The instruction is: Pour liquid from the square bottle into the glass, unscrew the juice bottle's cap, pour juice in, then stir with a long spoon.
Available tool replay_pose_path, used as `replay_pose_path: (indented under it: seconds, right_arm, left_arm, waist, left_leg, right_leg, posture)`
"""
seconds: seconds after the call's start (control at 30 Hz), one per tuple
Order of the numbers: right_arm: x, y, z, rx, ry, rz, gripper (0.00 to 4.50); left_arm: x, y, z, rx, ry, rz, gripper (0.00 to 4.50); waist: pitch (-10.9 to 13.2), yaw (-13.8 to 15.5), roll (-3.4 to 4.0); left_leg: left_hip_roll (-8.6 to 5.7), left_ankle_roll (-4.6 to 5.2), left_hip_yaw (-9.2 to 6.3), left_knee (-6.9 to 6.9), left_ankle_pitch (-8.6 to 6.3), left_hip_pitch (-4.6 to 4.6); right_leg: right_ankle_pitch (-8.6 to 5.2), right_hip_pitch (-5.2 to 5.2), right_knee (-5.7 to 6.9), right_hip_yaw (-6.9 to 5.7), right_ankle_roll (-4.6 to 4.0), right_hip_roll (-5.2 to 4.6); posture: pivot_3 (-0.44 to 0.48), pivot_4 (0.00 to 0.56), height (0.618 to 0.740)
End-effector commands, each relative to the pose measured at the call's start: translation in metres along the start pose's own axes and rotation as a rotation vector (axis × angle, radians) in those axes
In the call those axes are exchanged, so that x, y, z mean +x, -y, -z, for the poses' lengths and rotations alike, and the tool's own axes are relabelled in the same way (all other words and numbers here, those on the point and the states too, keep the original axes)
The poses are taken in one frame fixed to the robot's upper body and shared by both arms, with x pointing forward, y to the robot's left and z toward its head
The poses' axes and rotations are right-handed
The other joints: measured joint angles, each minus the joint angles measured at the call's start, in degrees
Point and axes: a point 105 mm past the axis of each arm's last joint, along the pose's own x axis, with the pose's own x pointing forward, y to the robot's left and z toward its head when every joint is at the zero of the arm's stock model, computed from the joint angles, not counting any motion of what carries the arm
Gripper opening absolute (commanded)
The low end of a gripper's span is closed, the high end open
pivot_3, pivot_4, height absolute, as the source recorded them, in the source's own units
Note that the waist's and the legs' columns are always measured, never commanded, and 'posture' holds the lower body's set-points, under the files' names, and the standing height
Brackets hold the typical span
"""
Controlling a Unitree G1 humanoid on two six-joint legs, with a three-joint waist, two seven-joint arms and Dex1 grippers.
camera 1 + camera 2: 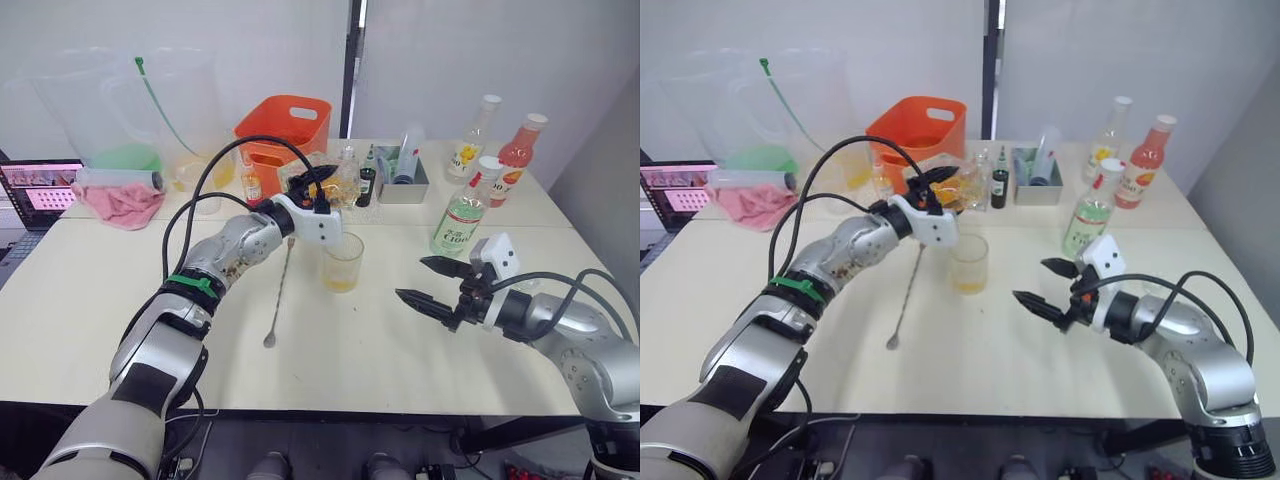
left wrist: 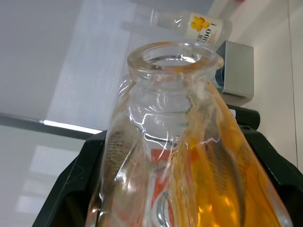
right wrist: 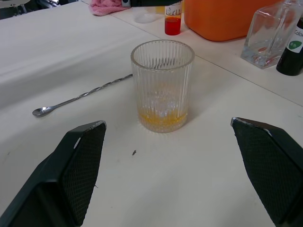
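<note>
- Looking down from the head views: the left gripper (image 1: 318,190) is clamped around the square bottle (image 1: 335,188) and holds it raised above the table (image 1: 400,340), just behind and above the glass (image 1: 342,262).
- A shallow layer of golden liquid (image 1: 341,283) sits in the bottom of the glass.
- The long spoon (image 1: 278,292) lies flat on the table just left of the glass, its bowl toward the near edge.
- The juice bottle (image 1: 459,214) stands upright to the right of the glass, behind the right gripper (image 1: 432,283), with its white cap (image 1: 489,163) on.
- The right gripper hovers low over the table with its fingers spread wide, holding nothing, well apart from the glass.
- An orange basket (image 1: 284,128) stands at the back of the table, and a pink bottle (image 1: 515,157) and a yellow-labelled bottle (image 1: 470,143) stand at the back right.
- Left wrist view: the square bottle's open neck points away from the camera, yellow liquid pooled along one side, with the black fingers (image 2: 71,189) pressed against both its flanks.
- Right wrist view: the ribbed glass stands between the two widely parted fingertips (image 3: 78,156) and beyond them, with the spoon lying beside it.
</note>
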Motion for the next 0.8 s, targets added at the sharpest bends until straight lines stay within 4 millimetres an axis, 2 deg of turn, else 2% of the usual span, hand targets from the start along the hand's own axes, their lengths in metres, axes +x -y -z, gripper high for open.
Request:
replay_pose_path:
  seconds: [0.03, 0.13, 0.2, 0.3, 0.5, 0.63, 0.8]
  right_arm:
    - [0.000, -0.002, -0.010, -0.043, 0.028, -0.027, 4.48]
    - [0.004, -0.006, -0.018, -0.042, 0.062, -0.077, 4.48]
    - [0.007, -0.009, -0.026, -0.042, 0.090, -0.118, 4.48]
    - [0.010, -0.010, -0.031, -0.041, 0.100, -0.158, 4.48]
    - [0.016, -0.011, -0.035, -0.041, 0.096, -0.213, 4.48]
    - [0.022, -0.013, -0.037, -0.042, 0.096, -0.247, 4.48]
    - [0.028, -0.015, -0.037, -0.047, 0.082, -0.274, 4.48]
  left_arm:
    - [0.001, -0.052, -0.019, -0.147, 0.073, -0.168, 2.81]
    - [-0.007, -0.071, -0.010, -0.403, 0.034, -0.229, 2.81]
    - [-0.020, -0.084, 0.004, -0.564, -0.021, -0.294, 2.81]
    - [-0.037, -0.090, 0.022, -0.698, -0.097, -0.354, 2.81]
    - [-0.085, -0.090, 0.070, -0.936, -0.290, -0.506, 2.81]
    - [-0.121, -0.077, 0.101, -1.024, -0.418, -0.567, 2.81]
    - [-0.153, -0.071, 0.122, -1.054, -0.497, -0.648, 2.81]
  waist:
    - [0.00, -0.03, 0.00]
    - [0.00, -0.27, 0.01]
    - [0.00, -0.72, 0.01]
    - [-0.01, -1.50, 0.01]
    - [-0.01, -1.53, 0.01]
    - [-0.01, -1.38, 0.01]
    - [-0.01, -0.71, 0.00]
  left_leg:
    - [0.00, 0.00, -0.01, 0.01, 0.00, 0.00]
    - [0.00, 0.00, -0.02, 0.03, 0.00, 0.00]
    - [0.02, 0.00, -0.02, 0.09, 0.00, 0.00]
    - [0.02, 0.01, -0.07, 0.14, 0.00, 0.01]
    - [0.02, 0.01, -0.11, 0.25, 0.00, 0.02]
    - [0.01, 0.02, -0.15, 0.37, -0.01, 0.00]
    - [0.01, 0.02, -0.17, 0.40, -0.01, -0.03]
  right_leg:
    - [0.00, 0.00, 0.01, 0.00, 0.00, 0.00]
    - [0.00, 0.00, 0.05, -0.01, 0.00, 0.00]
    - [0.00, 0.00, 0.06, 0.00, 0.00, 0.00]
    - [0.00, -0.01, 0.14, -0.03, 0.00, 0.02]
    - [0.00, 0.00, 0.22, -0.03, -0.01, 0.02]
    - [0.00, 0.00, 0.25, -0.04, -0.01, 0.02]
    - [0.02, 0.01, 0.23, -0.04, -0.03, 0.02]
  posture:
    - [0.000, 0.150, 0.740]
    - [0.000, 0.150, 0.740]
    - [0.000, 0.150, 0.740]
    - [0.000, 0.150, 0.740]
    - [0.000, 0.150, 0.740]
    - [0.000, 0.150, 0.740]
    - [0.000, 0.150, 0.740]
